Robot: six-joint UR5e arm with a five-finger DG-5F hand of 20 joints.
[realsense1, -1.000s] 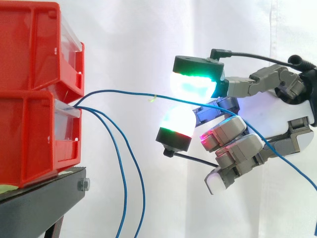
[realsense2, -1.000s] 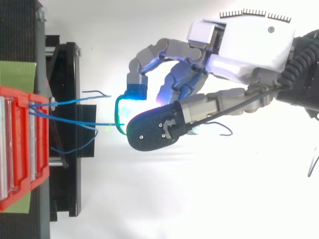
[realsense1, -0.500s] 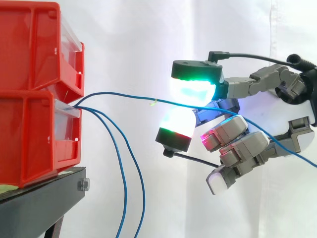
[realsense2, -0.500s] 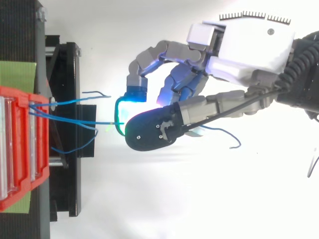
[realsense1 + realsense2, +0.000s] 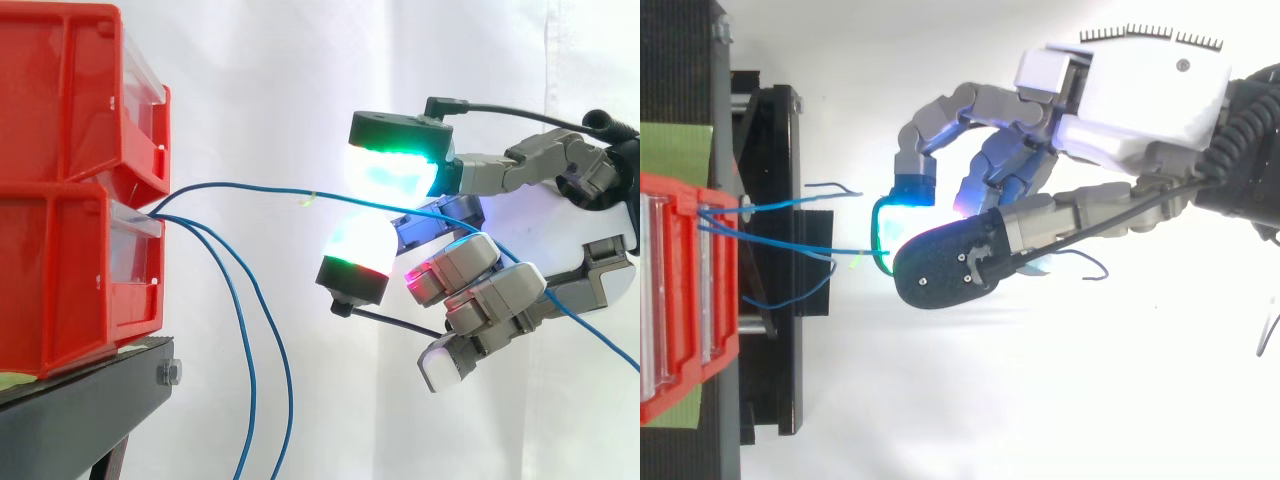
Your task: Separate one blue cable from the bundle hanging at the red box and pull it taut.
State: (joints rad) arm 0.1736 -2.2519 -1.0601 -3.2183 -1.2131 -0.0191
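One blue cable [image 5: 250, 185] (nearly straight) lies pinched by the hand [image 5: 490, 290].

Curtain [image 5: 280, 90]: white, hung behind everything in the side view; one vertical seam near the right edge.

Stand [image 5: 80, 410]: black, lower left in the side view, its top edge slanting up to the right; along the left edge in the top view.

Nut [image 5: 168, 374]: silver, hexagonal, on the stand's front face just under its top corner.

Sheet [image 5: 675, 147]: green, flat on the stand in the top view.
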